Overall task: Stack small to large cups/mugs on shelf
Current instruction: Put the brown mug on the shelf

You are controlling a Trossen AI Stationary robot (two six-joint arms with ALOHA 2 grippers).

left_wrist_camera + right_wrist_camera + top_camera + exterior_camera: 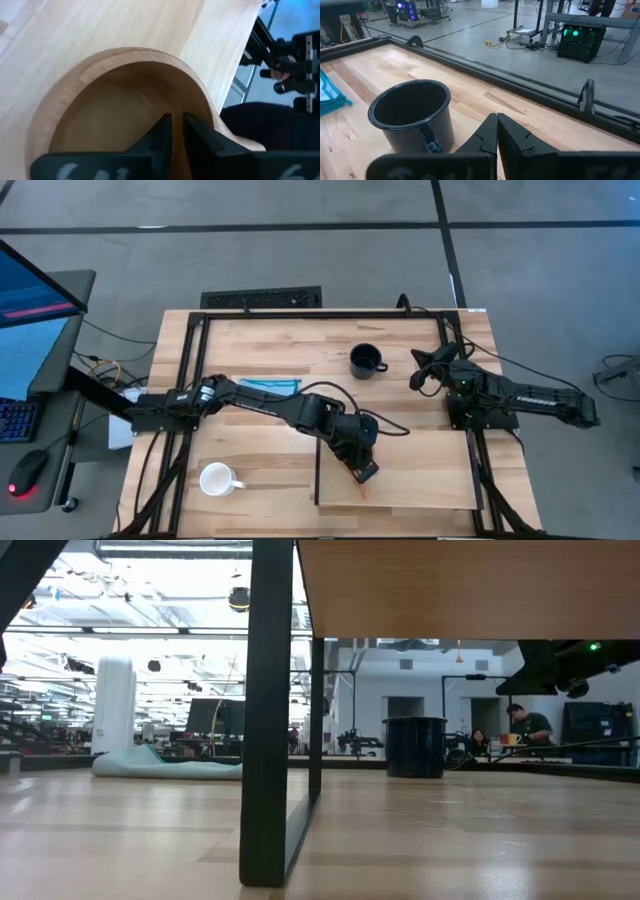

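Observation:
The tan wooden cup (115, 100) fills the left wrist view, mouth toward the camera, over the pale shelf board (420, 475). My left gripper (362, 465) reaches over the shelf's left part and is nearly shut at that cup's mouth. The glossy black mug (366, 361) stands upright on its base on the planked tabletop, beyond the shelf. The white mug (218, 479) stands on the tabletop left of the shelf. My right gripper (497, 125) is shut, just right of the black mug (412, 117), touching nothing. My left gripper is over the wooden cup's hollow, not holding its wall, close to the bulge of the handle. Both fingers are in or over the hollow, inside the rim. It comes from above, pointing down. Whether the cup's base rests on the shelf, I cannot tell.
A blue cloth (268, 385) lies on the tabletop under the left arm. In the low view the shelf (470, 585) shows as a raised board on a dark leg (270, 710). Dark frame rails border the table. Bare board lies right of my left gripper.

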